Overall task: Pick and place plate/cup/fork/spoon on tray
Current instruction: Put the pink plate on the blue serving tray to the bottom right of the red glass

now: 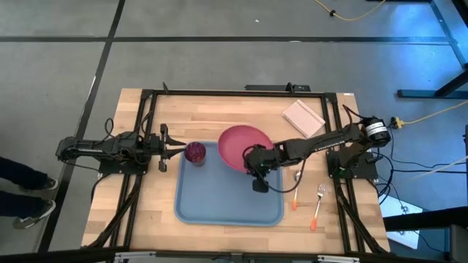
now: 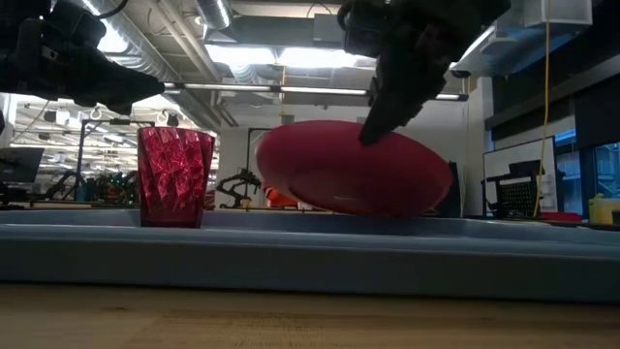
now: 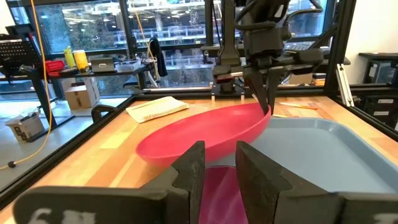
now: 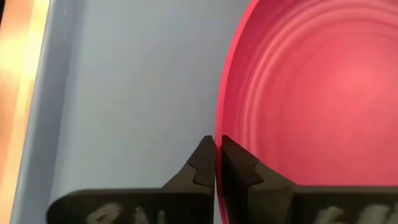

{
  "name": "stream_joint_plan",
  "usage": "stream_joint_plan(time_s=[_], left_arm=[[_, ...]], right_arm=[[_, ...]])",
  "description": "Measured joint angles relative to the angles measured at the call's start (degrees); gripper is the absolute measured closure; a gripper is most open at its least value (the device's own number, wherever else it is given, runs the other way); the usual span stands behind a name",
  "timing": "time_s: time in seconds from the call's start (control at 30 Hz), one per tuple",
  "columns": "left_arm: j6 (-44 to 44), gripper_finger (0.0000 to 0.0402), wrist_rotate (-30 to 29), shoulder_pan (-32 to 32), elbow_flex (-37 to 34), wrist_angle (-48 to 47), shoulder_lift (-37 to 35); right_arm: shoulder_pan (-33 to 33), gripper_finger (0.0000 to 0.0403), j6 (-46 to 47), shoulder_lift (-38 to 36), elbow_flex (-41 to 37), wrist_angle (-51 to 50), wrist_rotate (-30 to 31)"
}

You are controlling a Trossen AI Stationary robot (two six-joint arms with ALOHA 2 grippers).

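Right end effector (image 1: 255, 169) pinched tight on the rim of the plate (image 1: 243, 147), one finger each side of the edge, plate tilted and lifted, its far side past the back rim of the tray (image 1: 228, 202), the gripped side over the tray floor. Left end effector (image 1: 178, 150) narrow gap between fingers (image 3: 188, 174), holding nothing, hanging just short of the cup (image 1: 195, 152), which stands upright in the tray corner right in front of it. Plate just beyond the cup, between the two end effectors. Spoon (image 1: 296, 191) and fork (image 1: 317, 205) lie on the bare desk (image 1: 336, 219) outside the tray, off to the outer side of the right end effector, spoon nearer it, fork further out, the two apart. Beige pad (image 1: 303, 117) on the desk behind the right arm
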Motion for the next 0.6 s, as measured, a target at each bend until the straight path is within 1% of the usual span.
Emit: stream_joint_plan(time_s=[0.3, 0.47, 0.53, 0.6], left_arm=[[0.0, 0.0319, 0.0, 0.0, 0.0, 0.0, 0.0], [0.0, 0.0319, 0.0, 0.0, 0.0, 0.0, 0.0], [0.0, 0.0319, 0.0, 0.0, 0.0, 0.0, 0.0], [0.0, 0.0319, 0.0, 0.0, 0.0, 0.0, 0.0]], right_arm=[[0.3, 0.0385, -0.7, 0.0, 0.0, 0.5, -1.1], [0.3, 0.0377, -3.8, 0.0, 0.0, 3.4, -4.6], [0.4, 0.0376, -2.6, 0.0, 0.0, 3.7, -6.8], [0.7, 0.0376, -1.1, 0.0, 0.0, 3.8, -7.6]])
